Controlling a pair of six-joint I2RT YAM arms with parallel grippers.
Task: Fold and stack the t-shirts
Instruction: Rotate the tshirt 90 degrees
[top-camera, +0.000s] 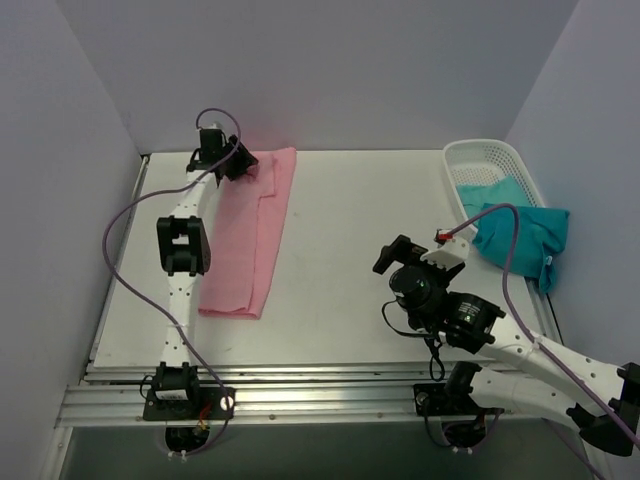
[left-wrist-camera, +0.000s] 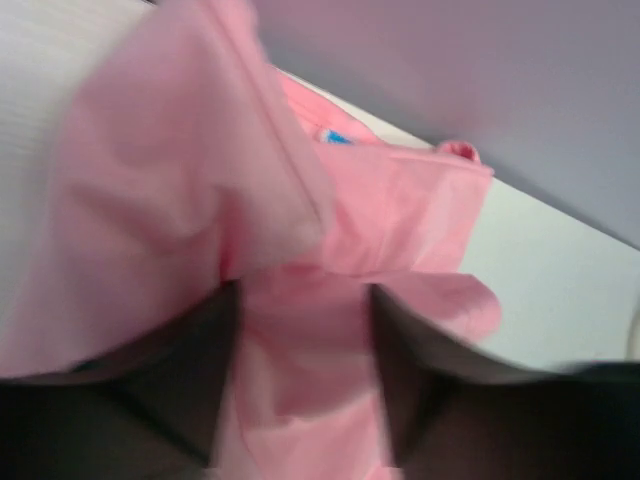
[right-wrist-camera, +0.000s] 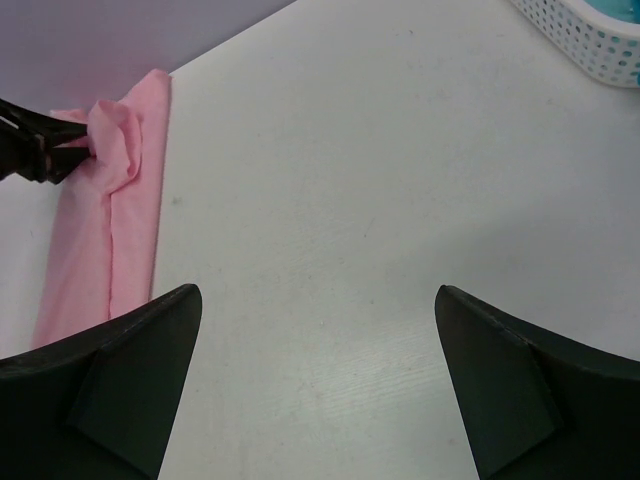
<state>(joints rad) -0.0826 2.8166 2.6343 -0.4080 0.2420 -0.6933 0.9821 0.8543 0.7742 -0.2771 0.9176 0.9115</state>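
Note:
The light pink t-shirt (top-camera: 250, 240) lies folded into a long strip on the left of the table. My left gripper (top-camera: 235, 160) is at its far end, opening around a bunched fold of it (left-wrist-camera: 305, 300). The blue neck label (left-wrist-camera: 337, 138) shows beyond the fingers. The right wrist view shows the strip (right-wrist-camera: 110, 240) with the cloth gathered at the left gripper. My right gripper (top-camera: 390, 260) is open and empty (right-wrist-camera: 318, 300) above bare table, right of centre. Teal t-shirts (top-camera: 525, 240) lie in the basket and hang over its near rim.
The white lattice basket (top-camera: 480, 150) stands at the far right corner and shows in the right wrist view (right-wrist-camera: 580, 30). Walls close in on the left, back and right. Bare table lies between the pink strip and the right gripper.

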